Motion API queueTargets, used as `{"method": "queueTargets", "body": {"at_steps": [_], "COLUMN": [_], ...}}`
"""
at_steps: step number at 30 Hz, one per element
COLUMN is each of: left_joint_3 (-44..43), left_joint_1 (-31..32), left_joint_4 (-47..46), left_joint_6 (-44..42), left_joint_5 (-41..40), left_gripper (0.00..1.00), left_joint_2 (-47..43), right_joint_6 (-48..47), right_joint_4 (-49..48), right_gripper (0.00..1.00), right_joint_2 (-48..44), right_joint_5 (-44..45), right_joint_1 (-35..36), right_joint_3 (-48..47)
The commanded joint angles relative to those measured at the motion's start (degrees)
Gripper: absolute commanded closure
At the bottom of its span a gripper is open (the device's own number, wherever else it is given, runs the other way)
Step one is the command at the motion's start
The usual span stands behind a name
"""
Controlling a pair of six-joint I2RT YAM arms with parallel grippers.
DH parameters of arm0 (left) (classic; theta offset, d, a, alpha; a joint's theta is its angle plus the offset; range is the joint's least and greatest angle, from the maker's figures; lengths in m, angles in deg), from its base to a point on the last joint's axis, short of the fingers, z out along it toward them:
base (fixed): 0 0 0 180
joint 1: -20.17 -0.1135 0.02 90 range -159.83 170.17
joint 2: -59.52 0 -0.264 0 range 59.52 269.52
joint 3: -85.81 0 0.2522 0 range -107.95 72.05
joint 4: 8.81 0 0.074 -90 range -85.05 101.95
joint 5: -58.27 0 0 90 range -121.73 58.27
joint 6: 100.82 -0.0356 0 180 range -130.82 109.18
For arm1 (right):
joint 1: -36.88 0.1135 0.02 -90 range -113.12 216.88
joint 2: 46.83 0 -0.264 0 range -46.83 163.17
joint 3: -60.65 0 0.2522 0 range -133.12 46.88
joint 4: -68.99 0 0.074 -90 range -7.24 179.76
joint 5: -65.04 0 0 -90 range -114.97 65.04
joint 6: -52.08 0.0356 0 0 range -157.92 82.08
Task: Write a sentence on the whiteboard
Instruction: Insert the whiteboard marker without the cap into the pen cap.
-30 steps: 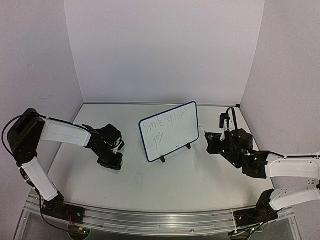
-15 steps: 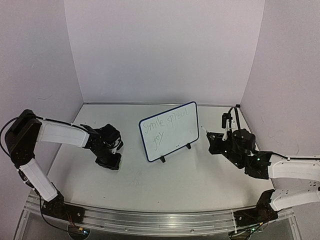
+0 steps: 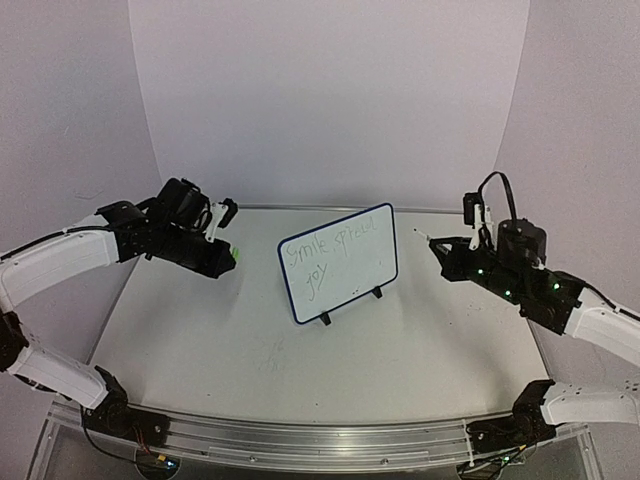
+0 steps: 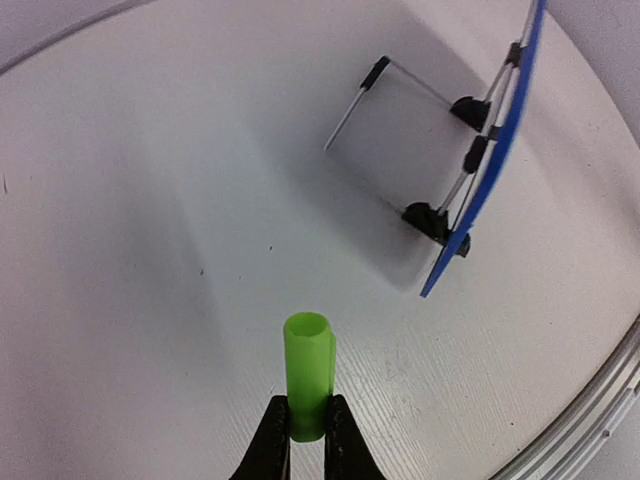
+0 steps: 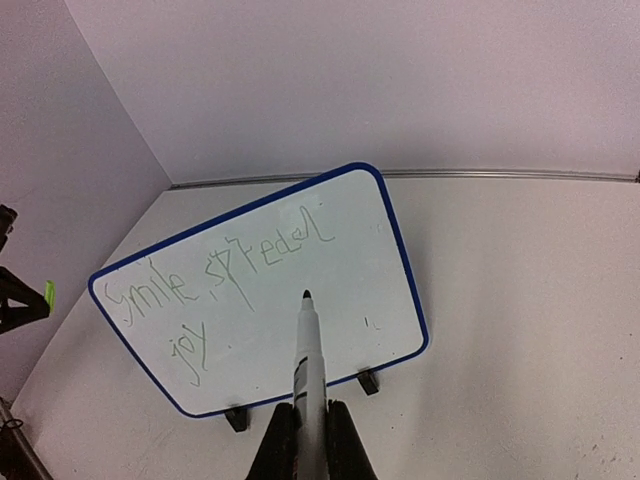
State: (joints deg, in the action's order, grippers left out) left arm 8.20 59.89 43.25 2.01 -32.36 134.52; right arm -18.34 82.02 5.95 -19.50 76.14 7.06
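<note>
The whiteboard (image 3: 345,270) stands tilted on its two black feet mid-table. The sentence (image 3: 322,252) in thin green reads about "smile spread joy" in two lines. My left gripper (image 3: 226,256) hovers left of the board, shut on a green marker cap (image 3: 236,254). The left wrist view shows the cap (image 4: 307,372) between the fingertips and the board's blue edge (image 4: 497,160) from behind. My right gripper (image 3: 452,258) hovers right of the board, shut on the white marker. In the right wrist view the marker (image 5: 308,360) points its tip at the board (image 5: 350,290), off its surface, below the end of the first line.
White walls close in the table at the back and both sides. An aluminium rail (image 3: 300,438) runs along the near edge. The arm bases sit at the near left (image 3: 105,410) and near right (image 3: 525,420) corners.
Both arms have risen from near the table. The left gripper moved up and back-left with the cap. The right gripper lifted and drew slightly right with the marker. The board has not moved.
</note>
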Motion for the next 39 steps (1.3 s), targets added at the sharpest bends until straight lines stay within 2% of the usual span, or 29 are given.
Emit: {"method": "queueTargets", "body": {"at_steps": [1, 4, 7, 13, 19, 24, 39], "left_joint_3": [-5.04, -5.90, -6.70, -7.68, -10.03, -10.75, -13.72], "left_joint_1": [0.18, 0.38, 1.43, 7.26, 14.64, 17.00, 21.68], "left_joint_4": [2.91, 3.89, 4.08, 4.09, 2.31, 1.50, 2.57], "left_joint_6": [-10.71, -16.09, -18.11, -20.08, -22.42, -25.02, -27.09], "left_joint_5": [9.42, 18.27, 22.90, 24.09, 24.18, 24.93, 25.28], "left_gripper": [1.00, 1.00, 1.00, 1.00, 1.00, 1.00, 1.00], "left_joint_2": [-2.34, -2.93, -3.40, -0.33, 4.39, 8.06, 12.79], "right_joint_6": [-4.36, -7.08, -8.51, -10.43, -8.27, -7.83, -8.66], "right_joint_4": [9.82, 14.43, 19.47, 30.88, 32.68, 32.82, 32.64], "right_gripper": [1.00, 1.00, 1.00, 1.00, 1.00, 1.00, 1.00], "right_joint_2": [3.78, 6.19, 8.76, 15.66, 21.33, 22.67, 26.90], "right_joint_5": [-17.50, -27.22, -36.90, -49.97, -62.36, -66.40, -69.99], "right_joint_1": [-4.17, -4.99, -5.05, -5.05, -4.58, -3.88, -0.74], "right_joint_3": [-8.08, -12.94, -18.40, -27.03, -28.02, -27.32, -27.10]}}
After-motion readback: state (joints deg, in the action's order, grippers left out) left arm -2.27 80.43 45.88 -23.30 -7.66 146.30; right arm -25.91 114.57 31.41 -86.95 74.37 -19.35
